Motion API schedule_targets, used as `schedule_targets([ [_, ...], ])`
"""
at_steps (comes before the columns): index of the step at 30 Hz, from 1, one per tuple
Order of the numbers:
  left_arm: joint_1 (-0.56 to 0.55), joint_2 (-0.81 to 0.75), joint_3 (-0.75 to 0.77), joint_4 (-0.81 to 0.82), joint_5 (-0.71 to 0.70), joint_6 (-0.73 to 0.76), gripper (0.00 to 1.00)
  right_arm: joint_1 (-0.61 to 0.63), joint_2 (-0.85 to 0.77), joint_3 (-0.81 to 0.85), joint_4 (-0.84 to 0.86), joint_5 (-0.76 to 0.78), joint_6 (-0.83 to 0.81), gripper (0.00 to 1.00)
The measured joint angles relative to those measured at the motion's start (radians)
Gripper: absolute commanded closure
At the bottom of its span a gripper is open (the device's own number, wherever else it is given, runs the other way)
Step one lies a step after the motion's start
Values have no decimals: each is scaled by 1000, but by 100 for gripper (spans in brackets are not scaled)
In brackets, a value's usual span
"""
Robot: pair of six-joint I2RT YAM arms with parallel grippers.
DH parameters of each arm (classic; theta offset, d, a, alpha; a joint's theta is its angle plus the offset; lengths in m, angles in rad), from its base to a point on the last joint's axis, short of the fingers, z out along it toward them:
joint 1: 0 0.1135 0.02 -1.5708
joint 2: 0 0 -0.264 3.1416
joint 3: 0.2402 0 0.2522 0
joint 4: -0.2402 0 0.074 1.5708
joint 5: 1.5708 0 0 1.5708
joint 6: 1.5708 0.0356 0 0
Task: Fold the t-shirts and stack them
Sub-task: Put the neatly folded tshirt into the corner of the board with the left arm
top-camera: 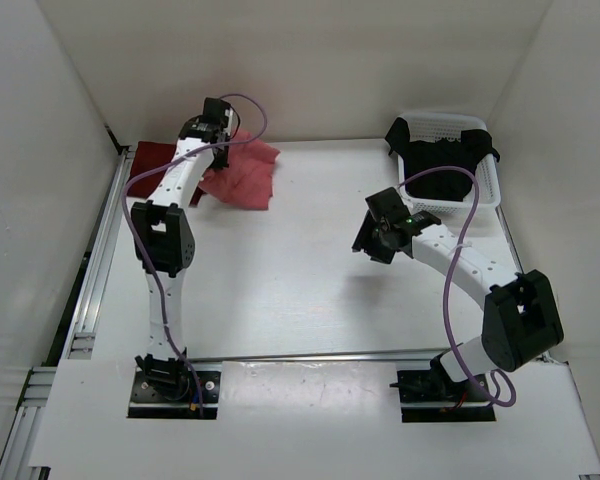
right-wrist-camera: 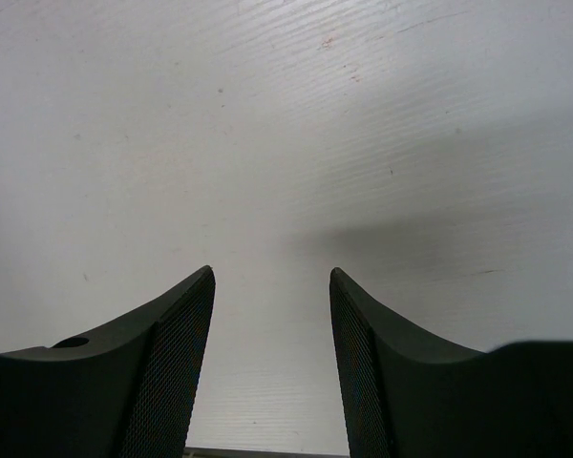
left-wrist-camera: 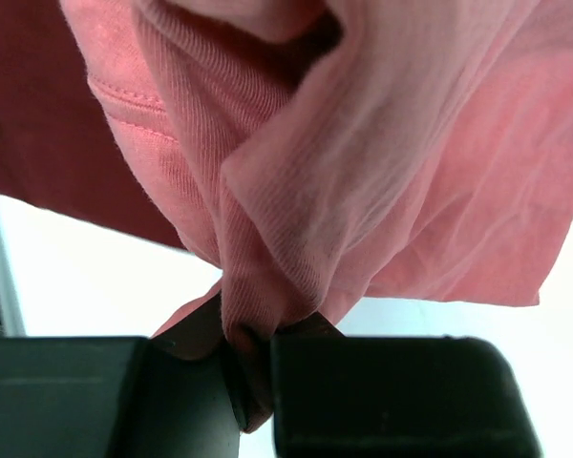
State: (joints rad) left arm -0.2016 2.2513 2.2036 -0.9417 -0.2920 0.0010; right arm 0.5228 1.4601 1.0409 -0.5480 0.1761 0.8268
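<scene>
At the tips of the left end effector (left-wrist-camera: 256, 382), a thin gathered bunch of the salmon pink t-shirt (left-wrist-camera: 382, 172) is pinched, and this is where trouble is judged most likely. So little cloth is caught, and so near the fingertips, that it could be pulled free once the garment's weight is taken up. Several layers seem to be gathered in the fold, so the shirt might be lifted as a twisted rope rather than spread flat. The jaws are closed almost fully, with only the cloth between them. The dark maroon red t-shirt (top-camera: 152, 155) is seen touching the pink one at the far left corner of the desk (top-camera: 310, 290); it could be dragged along if the two cling. Farther out, the right end effector (right-wrist-camera: 272, 363) is held open and empty above bare desk. The black t-shirt (top-camera: 442, 155) is draped in the white basket (top-camera: 490, 185) at the far right.
</scene>
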Motion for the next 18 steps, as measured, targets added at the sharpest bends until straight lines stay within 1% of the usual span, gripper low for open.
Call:
schedule_targets([
  [4, 24, 32, 17, 43, -69, 0, 90, 0, 0, 0, -6, 4, 0, 44],
  [7, 48, 33, 13, 52, -92, 0, 90, 0, 0, 0, -8, 7, -3, 44],
  [18, 163, 32, 13, 77, -115, 0, 90, 0, 16, -1, -12, 9, -16, 44],
])
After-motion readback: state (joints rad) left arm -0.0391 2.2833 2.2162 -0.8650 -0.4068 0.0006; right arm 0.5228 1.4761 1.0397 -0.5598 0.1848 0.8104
